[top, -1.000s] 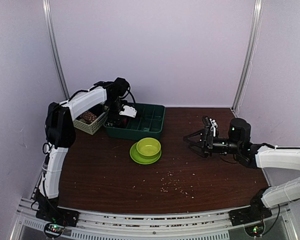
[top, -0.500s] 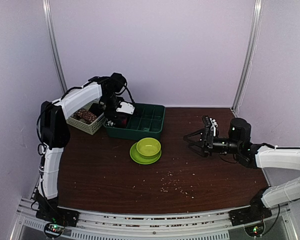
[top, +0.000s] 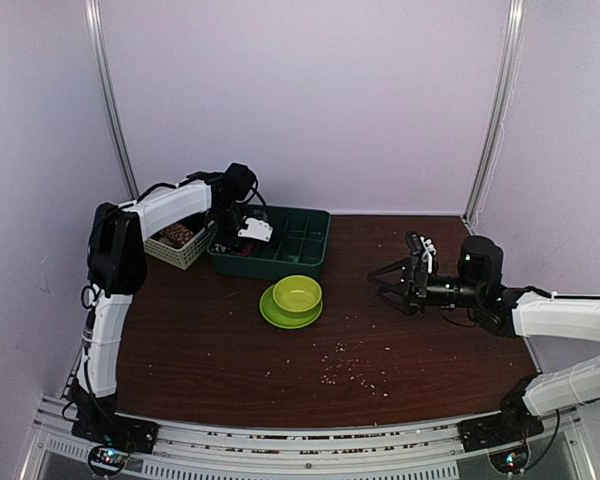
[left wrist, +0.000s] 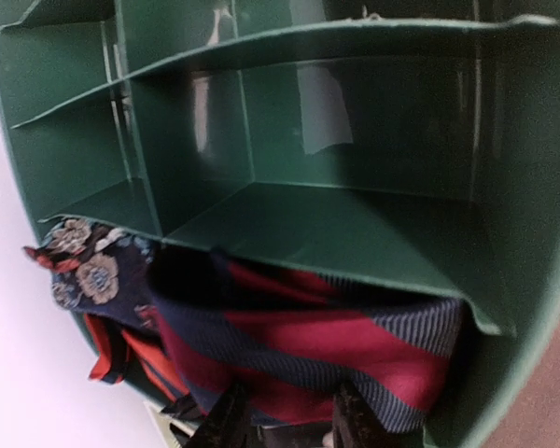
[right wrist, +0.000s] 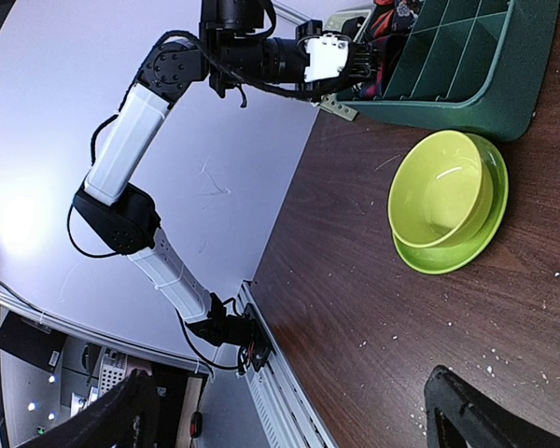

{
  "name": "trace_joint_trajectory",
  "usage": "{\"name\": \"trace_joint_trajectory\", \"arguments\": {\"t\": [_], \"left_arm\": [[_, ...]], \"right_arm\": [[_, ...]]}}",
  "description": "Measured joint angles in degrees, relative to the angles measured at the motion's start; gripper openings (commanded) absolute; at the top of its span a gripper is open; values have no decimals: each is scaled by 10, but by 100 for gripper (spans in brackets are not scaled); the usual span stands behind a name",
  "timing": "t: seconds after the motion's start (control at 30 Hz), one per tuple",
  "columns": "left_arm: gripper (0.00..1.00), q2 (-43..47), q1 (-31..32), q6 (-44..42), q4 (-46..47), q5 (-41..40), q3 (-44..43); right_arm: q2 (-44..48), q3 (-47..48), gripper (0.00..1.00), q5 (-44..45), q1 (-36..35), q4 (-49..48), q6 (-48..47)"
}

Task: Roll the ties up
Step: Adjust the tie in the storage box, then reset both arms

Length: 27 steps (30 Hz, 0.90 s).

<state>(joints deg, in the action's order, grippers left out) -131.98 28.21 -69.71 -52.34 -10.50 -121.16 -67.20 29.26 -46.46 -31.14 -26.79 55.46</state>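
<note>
A dark wooden table (top: 210,340) is being viewed from above, with the two arms mounted at its 6 o'clock edge. A green divided tray (top: 298,264) is being kept at the table's 11 o'clock. A pale woven basket (top: 170,254) is being kept just beside it, at the tray's 9 o'clock. Near the table's middle, at the tray's 6 o'clock, a lime-green plate (top: 274,314) is being used as a seat for a lime-green bowl (top: 298,293).

The ties are being kept in the left end of the tray. A striped tie (left wrist: 308,341), red and navy, is being shown bunched in folds. A floral tie (left wrist: 82,271) is being shown at its 10 o'clock and a red-orange cloth (left wrist: 121,359) at its 8 o'clock, both touching it.

The left gripper (top: 242,238) is being held down inside that end of the tray. In the wrist view its fingers (left wrist: 226,422) are being shown partly closed, the tips set against the lower fold of the striped tie. Whether cloth is being pinched between them cannot be told.

The right gripper (top: 381,288) is being held above the table at 3 o'clock, well apart from the tray. Its jaws are being kept spread wide, and nothing is being gripped.

Pale crumbs (top: 345,372) are being shown scattered at the table's 5 o'clock.
</note>
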Motion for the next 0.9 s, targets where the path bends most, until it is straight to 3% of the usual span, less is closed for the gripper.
{"name": "trace_joint_trajectory", "arguments": {"t": [0.17, 0.4, 0.47, 0.5, 0.7, 0.9], "left_arm": [[37, -12, -2, 5, 13, 0, 5], [75, 20, -2, 36, 25, -1, 41], [93, 49, -2, 53, 27, -2, 62], [97, 67, -2, 62, 30, -3, 72], [98, 201, -2, 150, 78, -33, 129], [98, 298, -2, 312, 106, -90, 132]], "right_arm": [[1, 0, 100, 0, 0, 7, -2], [25, 17, 100, 16, 2, 87, -54], [42, 39, 100, 31, 5, 139, -89], [51, 55, 99, 40, 7, 169, -108], [105, 156, 99, 121, 24, 312, -221], [158, 204, 99, 209, 35, 390, -278]]}}
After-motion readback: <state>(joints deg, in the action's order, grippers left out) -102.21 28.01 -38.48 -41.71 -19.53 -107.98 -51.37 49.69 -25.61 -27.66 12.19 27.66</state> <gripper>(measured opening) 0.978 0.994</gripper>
